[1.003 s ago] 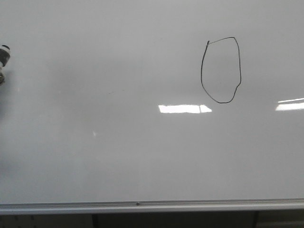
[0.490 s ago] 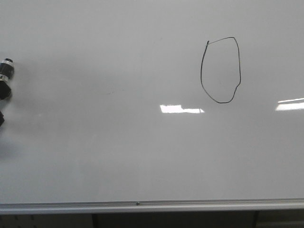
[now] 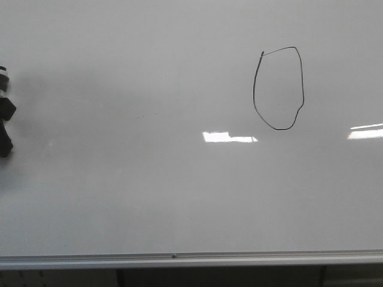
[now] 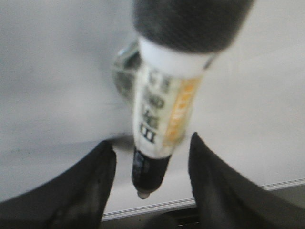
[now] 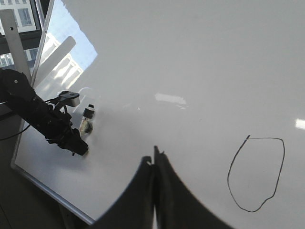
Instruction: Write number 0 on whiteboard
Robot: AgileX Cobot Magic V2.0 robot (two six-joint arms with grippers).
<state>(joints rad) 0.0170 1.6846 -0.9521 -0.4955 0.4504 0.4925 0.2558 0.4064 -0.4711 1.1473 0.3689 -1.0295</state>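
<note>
From the front, the glossy whiteboard point(image 3: 149, 197) carries the number 0 point(image 3: 278, 88), a thin lopsided black oval, upper right. The left gripper point(image 3: 5, 122) peeks in at the left edge. At the left wrist, dark fingers point(image 4: 86, 191) stand open around a marker point(image 4: 159, 119); its label is blurred, unreadable. The right gripper point(image 5: 153, 164) is pressed closed, empty.

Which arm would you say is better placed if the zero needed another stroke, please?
Probably the left: its gripper is open around the marker, though at the whiteboard's far left, away from the number 0. The right gripper is shut and empty.
</note>
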